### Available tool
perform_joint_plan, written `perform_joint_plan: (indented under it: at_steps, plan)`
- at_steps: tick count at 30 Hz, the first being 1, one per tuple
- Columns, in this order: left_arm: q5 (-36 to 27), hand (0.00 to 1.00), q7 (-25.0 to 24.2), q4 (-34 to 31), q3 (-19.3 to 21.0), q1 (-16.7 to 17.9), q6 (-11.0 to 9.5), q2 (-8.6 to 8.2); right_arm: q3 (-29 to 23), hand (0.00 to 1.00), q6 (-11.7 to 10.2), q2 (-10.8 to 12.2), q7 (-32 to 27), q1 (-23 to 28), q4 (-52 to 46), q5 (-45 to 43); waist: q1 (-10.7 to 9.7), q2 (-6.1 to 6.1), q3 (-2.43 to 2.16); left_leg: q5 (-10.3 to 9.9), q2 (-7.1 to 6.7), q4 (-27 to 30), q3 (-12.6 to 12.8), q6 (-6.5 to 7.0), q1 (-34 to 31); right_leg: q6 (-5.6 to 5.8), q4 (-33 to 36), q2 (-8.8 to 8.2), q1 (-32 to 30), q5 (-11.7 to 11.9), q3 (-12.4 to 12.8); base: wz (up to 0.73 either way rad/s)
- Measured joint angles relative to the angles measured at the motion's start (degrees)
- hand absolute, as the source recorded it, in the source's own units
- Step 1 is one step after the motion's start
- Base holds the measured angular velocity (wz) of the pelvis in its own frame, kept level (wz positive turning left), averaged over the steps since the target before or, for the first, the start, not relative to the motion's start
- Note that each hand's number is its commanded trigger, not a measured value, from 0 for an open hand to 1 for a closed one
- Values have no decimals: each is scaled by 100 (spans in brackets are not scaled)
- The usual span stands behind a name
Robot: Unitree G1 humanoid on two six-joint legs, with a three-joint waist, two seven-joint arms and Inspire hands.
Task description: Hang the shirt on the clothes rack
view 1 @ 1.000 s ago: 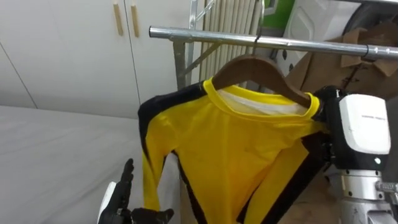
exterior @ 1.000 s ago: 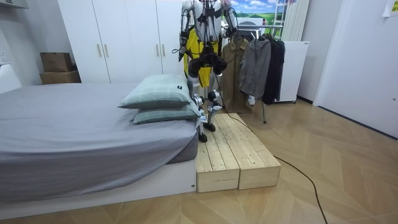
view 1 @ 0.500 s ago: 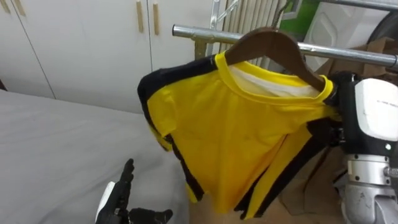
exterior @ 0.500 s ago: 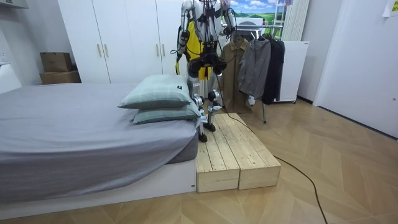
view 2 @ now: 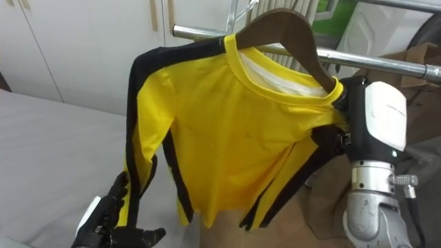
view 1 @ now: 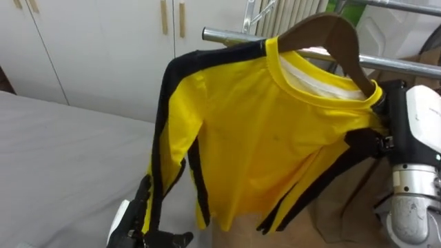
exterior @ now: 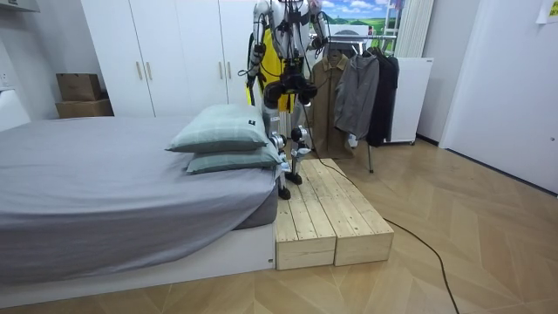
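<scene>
yellow shirt (view 1: 275, 138): sleeve now unfurled | hanger (view 1: 331, 31): risen above rail (view 1: 227, 34)

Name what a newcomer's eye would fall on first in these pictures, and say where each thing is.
A bright yellow shirt with black stripes takes up the middle, draped on a wooden hanger in front of a metal clothes rail. The right hand is at the shirt's shoulder on the right, while the left hand, open, is low at the left over the grey bed.
</scene>
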Motion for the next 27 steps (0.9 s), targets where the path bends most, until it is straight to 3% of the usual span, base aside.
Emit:
perform_joint_plan:
  at_steps: [3,11,17,22,27]
  plan:
    - [-1,0,-1,0,4,0,0,2,-1,100,106,0,110,-1,41,38,45,-15,9,0,-1,1,0,0,-10,30,-1,0,-7,-20,3,0]
    - [63,0,-80,2,163,1,-1,-4,-2,100,100,-3,299,-222,467,231,92,-41,10,0,5,11,-15,0,-29,3,-6,-9,-7,-5,-35,1]
    - [116,0,-267,77,246,25,-3,54,-10,100,102,-10,855,-271,692,673,102,-62,9,1,4,11,-117,-1,-53,-29,-7,-21,-18,-16,-106,6]
    - [120,0,-384,64,257,38,-2,62,-22,100,109,-289,1380,-273,737,1494,84,-69,4,1,-2,47,-218,-1,-218,-48,4,-67,-132,-21,-230,10]
    - [127,0,-370,8,414,28,-2,60,-69,100,133,-358,1816,-332,1179,2109,95,-87,-4,1,5,38,-306,-2,-199,-78,-1,-87,-81,-55,-332,12]
